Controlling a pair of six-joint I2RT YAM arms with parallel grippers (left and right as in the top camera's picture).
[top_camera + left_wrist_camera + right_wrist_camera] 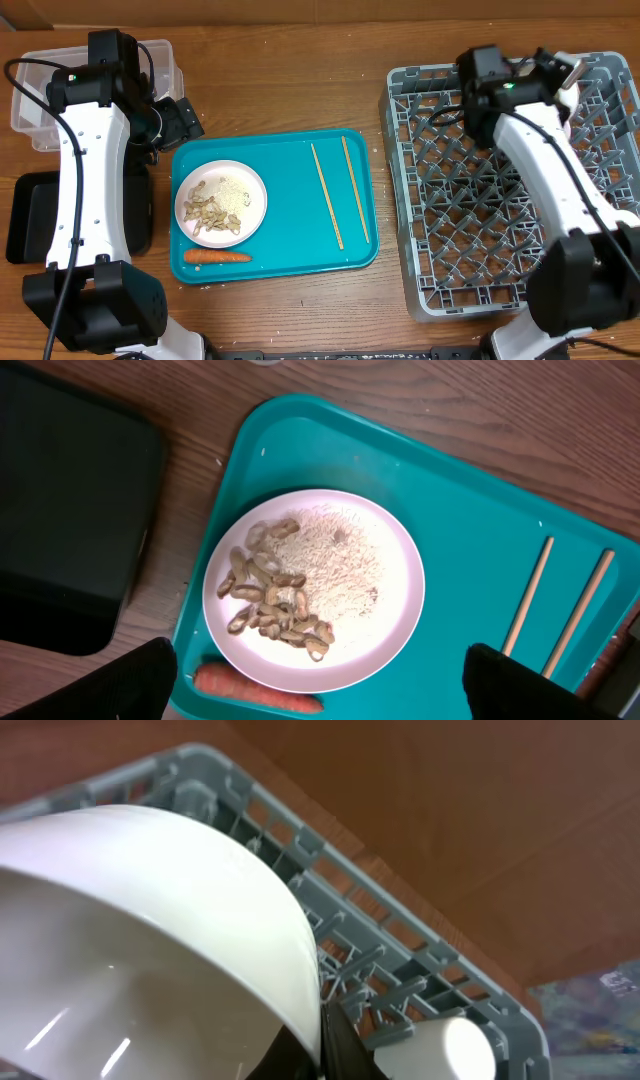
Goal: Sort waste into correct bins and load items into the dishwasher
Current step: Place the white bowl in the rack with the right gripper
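Bowl clamped in right hand over rack; left hand spread.

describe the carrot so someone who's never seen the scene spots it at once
Find the teal tray left of the grey rack. The carrot lies at its front-left corner, just in front of the white plate of scraps. It is the only orange thing there.
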